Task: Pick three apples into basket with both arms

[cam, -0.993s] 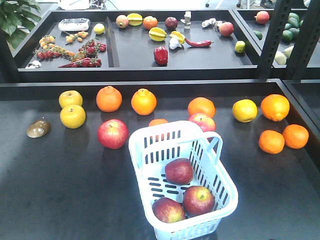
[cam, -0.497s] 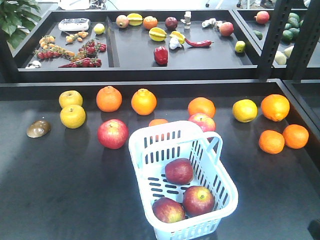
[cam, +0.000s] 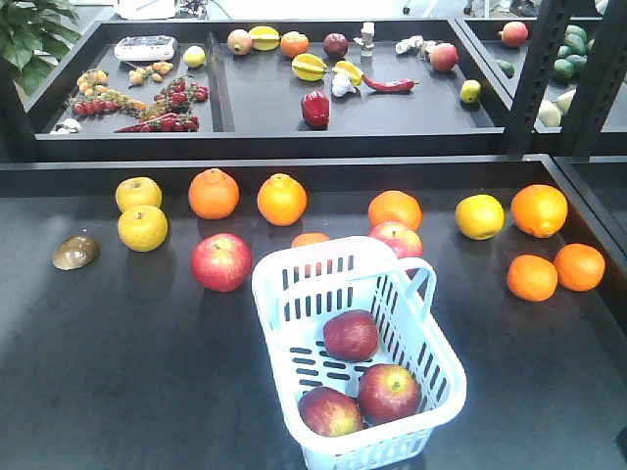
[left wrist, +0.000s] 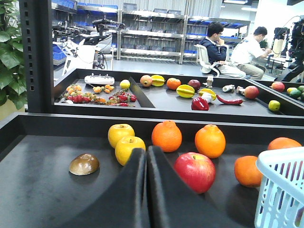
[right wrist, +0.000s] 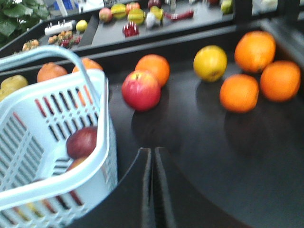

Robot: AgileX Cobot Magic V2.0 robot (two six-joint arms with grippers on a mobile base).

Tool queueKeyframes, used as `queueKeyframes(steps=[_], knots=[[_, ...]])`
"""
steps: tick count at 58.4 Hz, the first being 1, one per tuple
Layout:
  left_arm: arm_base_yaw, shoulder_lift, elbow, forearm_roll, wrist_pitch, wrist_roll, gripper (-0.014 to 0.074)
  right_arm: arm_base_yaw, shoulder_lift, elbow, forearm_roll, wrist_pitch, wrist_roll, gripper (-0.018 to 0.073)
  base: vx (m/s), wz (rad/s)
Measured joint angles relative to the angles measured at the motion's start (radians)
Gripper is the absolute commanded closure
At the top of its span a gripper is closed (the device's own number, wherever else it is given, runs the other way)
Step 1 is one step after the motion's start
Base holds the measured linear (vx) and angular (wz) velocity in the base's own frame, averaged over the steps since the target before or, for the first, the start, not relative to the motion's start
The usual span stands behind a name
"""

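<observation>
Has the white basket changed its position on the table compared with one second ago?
No. The basket sits at the same spot in the front view, its far rim beside the apple behind it and three apples inside as before.

Left gripper [left wrist: 146,164]: fingers pressed together, tips pointing to 12 o'clock in its wrist view, nothing held. Right gripper [right wrist: 152,161]: fingers likewise closed and empty, pointing to 12 o'clock.
</observation>
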Motion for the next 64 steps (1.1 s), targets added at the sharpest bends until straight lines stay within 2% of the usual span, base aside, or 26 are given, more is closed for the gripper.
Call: queueKeyframes(steps=[15, 64], knots=[[0.000, 0.000, 0.000, 0.000, 0.000, 0.000, 0.0602, 0.000, 0.000, 0.000, -0.039, -0.200, 0.001, 0.0564, 0.00, 0.00], [0.000, 0.000, 0.000, 0.000, 0.000, 0.000, 0.0602, 0.000, 0.000, 0.000, -0.040, -0.208, 0.001, 0.0564, 0.00, 0.00]])
